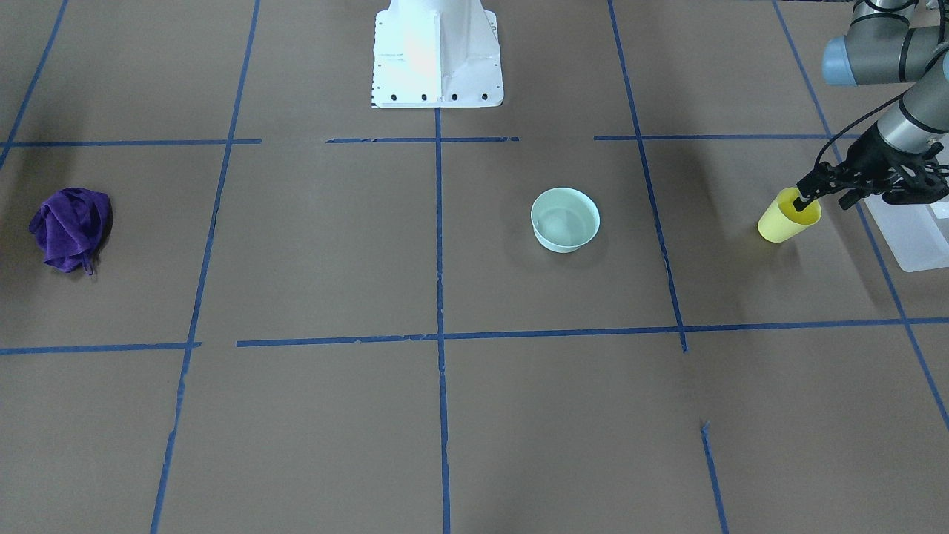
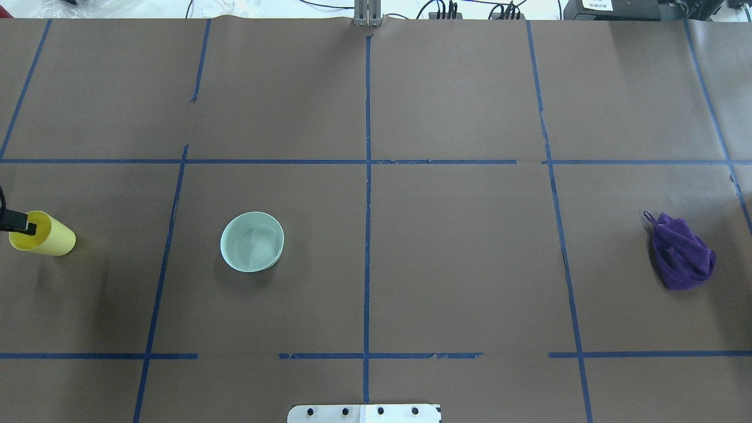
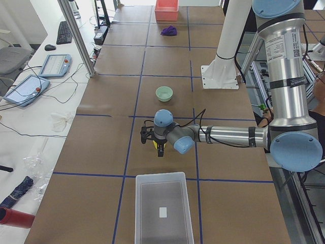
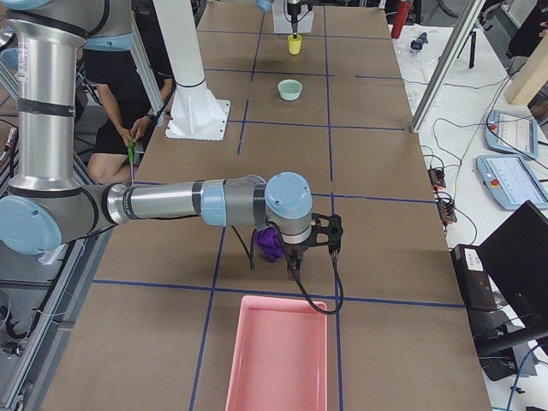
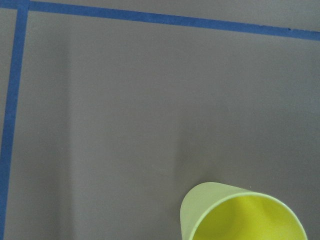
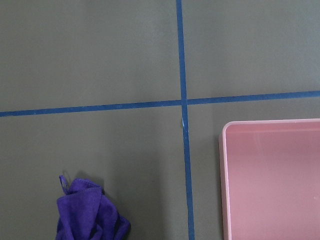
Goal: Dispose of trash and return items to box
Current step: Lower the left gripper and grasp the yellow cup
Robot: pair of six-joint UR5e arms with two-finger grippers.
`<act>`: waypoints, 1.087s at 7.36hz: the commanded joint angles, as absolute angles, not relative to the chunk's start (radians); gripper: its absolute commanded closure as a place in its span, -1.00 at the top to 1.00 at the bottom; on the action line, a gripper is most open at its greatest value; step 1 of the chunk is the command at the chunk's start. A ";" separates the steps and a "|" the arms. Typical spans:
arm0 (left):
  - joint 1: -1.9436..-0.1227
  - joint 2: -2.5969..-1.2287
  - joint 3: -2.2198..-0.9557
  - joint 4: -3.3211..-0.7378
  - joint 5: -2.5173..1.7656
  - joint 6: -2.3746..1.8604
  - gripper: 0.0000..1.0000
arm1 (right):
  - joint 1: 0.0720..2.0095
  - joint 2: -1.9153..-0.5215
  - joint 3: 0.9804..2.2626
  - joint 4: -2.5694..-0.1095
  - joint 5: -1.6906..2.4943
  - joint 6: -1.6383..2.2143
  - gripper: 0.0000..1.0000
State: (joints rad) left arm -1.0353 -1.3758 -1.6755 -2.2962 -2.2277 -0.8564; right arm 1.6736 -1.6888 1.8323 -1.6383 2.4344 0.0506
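The yellow cup (image 1: 782,222) stands upright on the table, beside the frosted whitish box (image 1: 916,237). My left gripper (image 1: 804,200) is open at the cup's rim. In the overhead view the cup (image 2: 50,238) is at the far left edge. The left wrist view shows its open mouth (image 5: 240,215) at the bottom. The box (image 3: 162,208) looks empty in the exterior left view. My right gripper (image 4: 312,235) shows only in the exterior right view, beside a crumpled purple cloth (image 4: 270,244); I cannot tell whether it is open or shut.
A mint-green bowl (image 2: 252,241) stands upright left of the table's middle. The purple cloth (image 2: 681,252) lies at the right end. A pink bin (image 6: 275,180) stands just beyond it. The robot's white base (image 1: 437,55) is at the table's near edge.
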 commanded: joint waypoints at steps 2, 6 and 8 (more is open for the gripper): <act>-1.002 -1.379 -1.660 -2.296 -2.227 -0.857 0.66 | 1.674 -1.689 1.832 -1.638 2.434 0.051 1.00; -1.002 -1.382 -1.661 -2.298 -2.227 -0.861 -1.00 | 1.674 -1.687 1.830 -1.640 2.436 0.051 1.00; -1.011 -1.373 -1.722 -2.287 -2.236 -0.877 -1.00 | 1.674 -1.684 1.853 -1.635 2.436 0.049 1.00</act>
State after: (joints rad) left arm -1.0046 -1.3791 -1.6832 -2.2946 -2.2303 -0.8708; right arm 1.6736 -1.6866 1.8362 -1.6386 2.4364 0.0502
